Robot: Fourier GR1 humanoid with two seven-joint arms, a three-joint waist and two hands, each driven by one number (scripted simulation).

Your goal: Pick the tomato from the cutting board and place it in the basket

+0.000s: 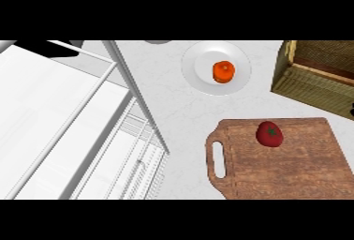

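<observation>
No hands in view, finger state unknowable; tomato (269, 133) sits untouched on board (276, 159): approach from above, then carry to basket (314, 75).

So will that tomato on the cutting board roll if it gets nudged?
Probably: the tomato looks rounded and smooth, lying loose on the flat cutting board with nothing bracing it. Its slightly oval shape suggests a wobbling roll, and the glossy skin may be slippery.

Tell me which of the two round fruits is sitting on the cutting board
The dark red tomato sits on the wooden cutting board, near its far edge. The orange fruit lies on the white plate instead.
</observation>
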